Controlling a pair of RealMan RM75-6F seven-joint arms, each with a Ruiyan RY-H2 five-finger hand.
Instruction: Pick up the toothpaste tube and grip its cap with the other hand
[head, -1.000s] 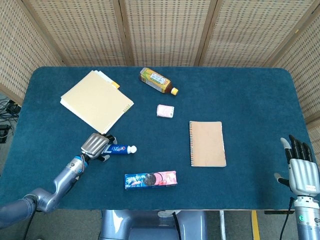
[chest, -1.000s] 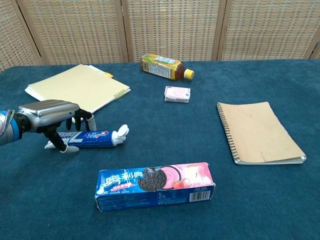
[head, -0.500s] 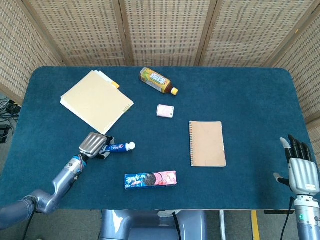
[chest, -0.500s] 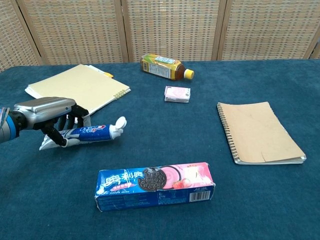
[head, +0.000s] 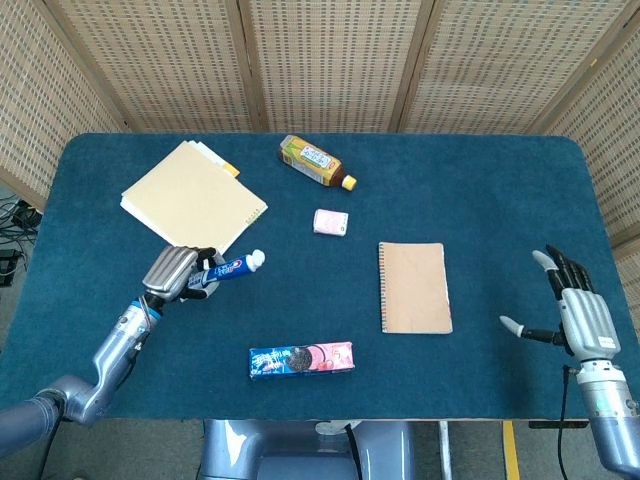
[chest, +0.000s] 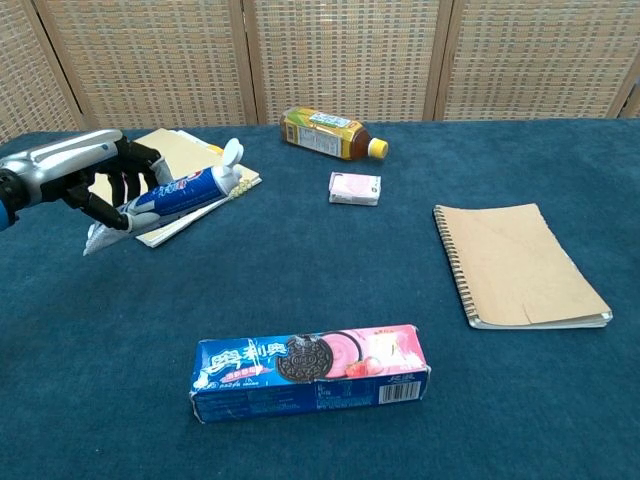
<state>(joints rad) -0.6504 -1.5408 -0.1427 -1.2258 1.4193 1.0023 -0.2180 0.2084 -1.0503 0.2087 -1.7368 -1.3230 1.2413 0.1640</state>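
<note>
My left hand (head: 175, 273) (chest: 85, 170) grips the blue and white toothpaste tube (head: 226, 270) (chest: 172, 197) and holds it lifted off the blue table. The tube tilts up, its white cap (head: 256, 259) (chest: 231, 153) pointing right and free of any fingers. My right hand (head: 575, 312) hovers open at the table's right edge, fingers spread, far from the tube. The chest view does not show the right hand.
A cookie box (head: 301, 359) (chest: 310, 371) lies near the front edge. A brown spiral notebook (head: 414, 287) (chest: 520, 264) lies right of centre. A tea bottle (head: 317, 163) (chest: 331, 134), a small pink pack (head: 331, 222) (chest: 355, 188) and a cream folder (head: 193, 202) lie further back.
My left hand has lifted the tube off the table and carried it up and back, cap end rising. My right hand has moved inward over the table edge with its fingers spreading.
</note>
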